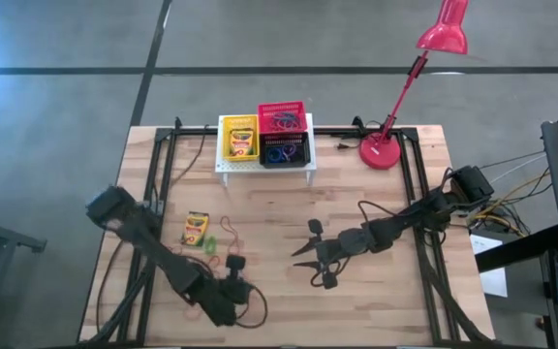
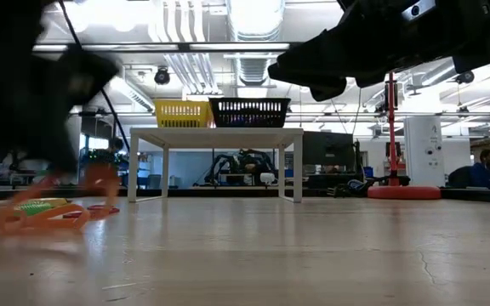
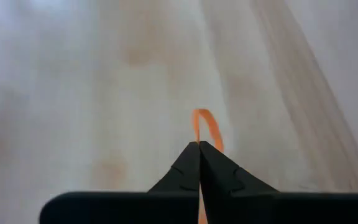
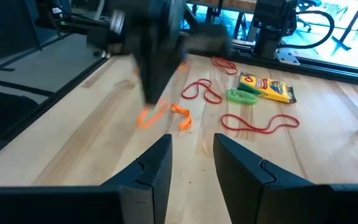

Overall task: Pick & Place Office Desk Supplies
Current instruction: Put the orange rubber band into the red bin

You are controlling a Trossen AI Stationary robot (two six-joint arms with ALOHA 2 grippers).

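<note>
My left gripper (image 1: 234, 271) is low over the table's near left part, shut on an orange elastic loop (image 3: 205, 126). My right gripper (image 1: 308, 260) hovers open near the table's middle, its fingers pointing at the left gripper, touching nothing. A yellow-and-green crayon box (image 1: 196, 230) lies flat on the table beside a green coiled loop (image 4: 241, 95) and red loops (image 4: 260, 123). Yellow (image 1: 239, 139), red (image 1: 282, 118) and black (image 1: 285, 151) baskets sit on the white stand (image 1: 223, 167) at the far edge; the yellow one holds a crayon box, the others hold loops. My left gripper pinches the orange loop between its two shut fingertips, on one short stretch of the band (image 3: 199, 138). A small arc of the loop sticks out past the tips. In the right wrist view the fingers point down and the loop's lower part (image 4: 180, 117) lies on the table.
A red desk lamp (image 1: 381, 150) stands at the far right, its head reaching beyond the table edge. Cables run along the table's dark side rails (image 1: 424, 242). Bare wood (image 1: 376, 291) lies near and right of the right gripper.
</note>
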